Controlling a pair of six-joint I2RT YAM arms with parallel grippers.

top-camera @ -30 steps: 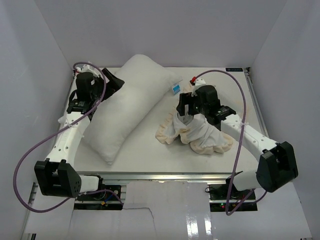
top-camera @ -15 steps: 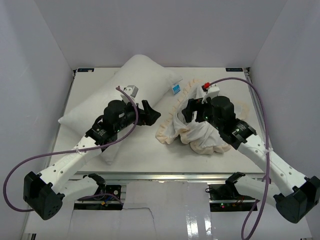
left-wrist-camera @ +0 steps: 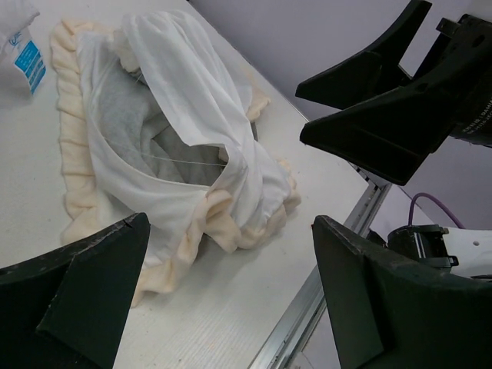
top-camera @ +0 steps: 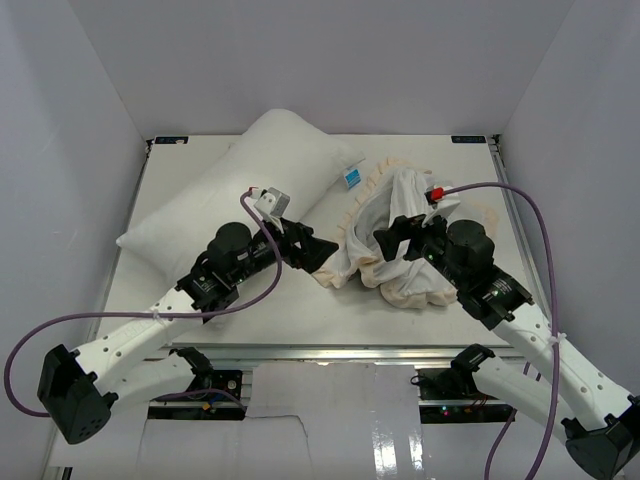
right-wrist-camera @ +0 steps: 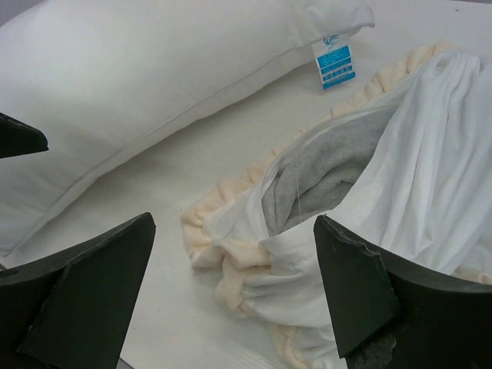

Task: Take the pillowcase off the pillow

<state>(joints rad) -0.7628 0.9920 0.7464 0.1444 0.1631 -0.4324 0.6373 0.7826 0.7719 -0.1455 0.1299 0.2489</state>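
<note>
White tabletop (top-camera: pixel 300 315), pale walls: my left gripper (top-camera: pixel 318 250) has swung across from the plump plain white pillow (top-camera: pixel 250 175), and my right gripper (top-camera: pixel 393 238) has backed off the heap, both with jaws spread wide and empty. The crumpled grey-and-white, cream-frilled pillowcase (top-camera: pixel 405 285) lies loose just beside the pillow, so the removal looks complete.

From the top, the left arm (top-camera: pixel 150 320) hides the near end of the pillow (top-camera: pixel 240 170); the right gripper (top-camera: pixel 398 236) covers part of the pillowcase (top-camera: pixel 420 285); the right arm (top-camera: pixel 540 340) runs off the bottom corner; the blue tag (top-camera: pixel 352 178) is too small to read; in the right wrist view the pillow runs off the top and left edges and the pillowcase off the right edge; the left wrist view shows only a tiny corner of the pillow.
</note>
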